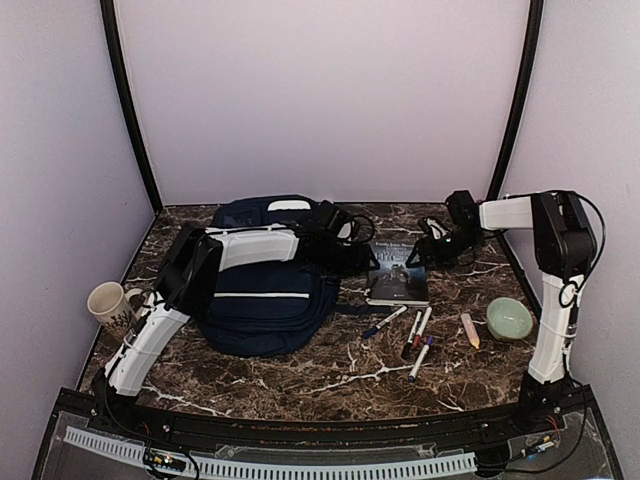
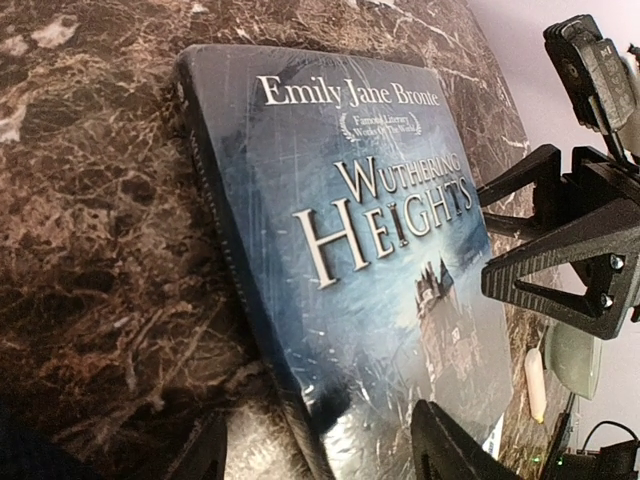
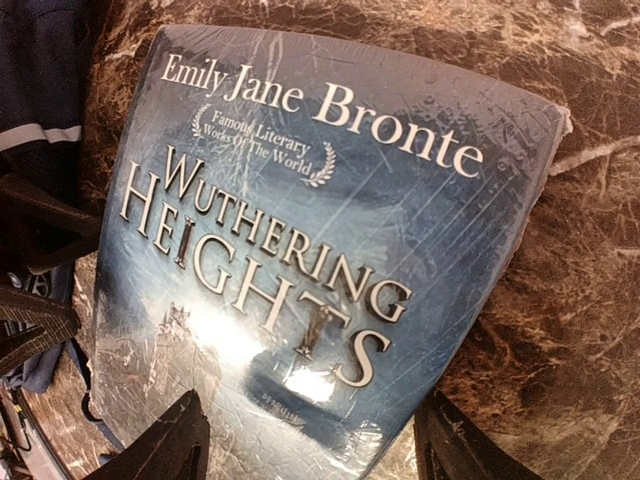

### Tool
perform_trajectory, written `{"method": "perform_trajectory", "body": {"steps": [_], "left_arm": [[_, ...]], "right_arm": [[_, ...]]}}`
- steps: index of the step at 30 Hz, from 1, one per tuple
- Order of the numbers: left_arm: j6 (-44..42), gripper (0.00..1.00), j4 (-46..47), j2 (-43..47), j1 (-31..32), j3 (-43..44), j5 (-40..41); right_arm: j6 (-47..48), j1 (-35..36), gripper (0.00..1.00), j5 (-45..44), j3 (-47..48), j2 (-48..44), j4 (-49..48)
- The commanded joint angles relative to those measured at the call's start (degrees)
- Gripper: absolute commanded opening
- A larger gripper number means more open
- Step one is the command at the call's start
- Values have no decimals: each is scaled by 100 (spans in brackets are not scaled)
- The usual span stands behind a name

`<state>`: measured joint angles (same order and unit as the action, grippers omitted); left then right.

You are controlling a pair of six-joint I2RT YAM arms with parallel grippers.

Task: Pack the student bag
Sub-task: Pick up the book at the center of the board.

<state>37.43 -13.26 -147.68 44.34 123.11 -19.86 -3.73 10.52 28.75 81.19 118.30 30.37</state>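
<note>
The student bag [image 1: 262, 305], navy with a white stripe, lies flat at the left centre of the table; its edge also shows in the right wrist view [image 3: 40, 80]. A shrink-wrapped book, "Wuthering Heights" [image 1: 398, 272], lies to its right. My left gripper [image 1: 352, 256] reaches over the bag to the book's left edge. It is open, one finger over the table beside the spine and one over the cover [image 2: 380, 250]. My right gripper [image 1: 432, 250] is open at the book's far right corner, straddling the edge of the cover [image 3: 320, 220]. Neither holds anything.
Several markers [image 1: 415, 335] and a peach crayon [image 1: 470, 330] lie in front of the book. A green bowl [image 1: 510, 318] sits at the right by the right arm. A white mug [image 1: 108, 303] stands at the left edge. Walls enclose the table.
</note>
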Motion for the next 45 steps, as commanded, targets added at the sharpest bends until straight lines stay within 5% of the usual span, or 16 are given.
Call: {"method": "perform_trajectory", "body": {"steps": [1, 15, 24, 35, 45], "left_arm": [[327, 65, -225, 136, 152, -360, -488], [262, 62, -7, 337, 298, 106, -431], [410, 61, 374, 1576, 490, -867, 352], [857, 60, 480, 2068, 620, -1379, 713], [1245, 61, 636, 2772, 620, -2827, 1549]], "right_arm": [[30, 99, 70, 451, -236, 48, 162], [243, 781, 66, 1395, 267, 382, 171], [241, 786, 65, 1262, 237, 360, 118], [139, 834, 65, 1674, 329, 472, 99], [14, 1241, 65, 2023, 545, 806, 97]]}}
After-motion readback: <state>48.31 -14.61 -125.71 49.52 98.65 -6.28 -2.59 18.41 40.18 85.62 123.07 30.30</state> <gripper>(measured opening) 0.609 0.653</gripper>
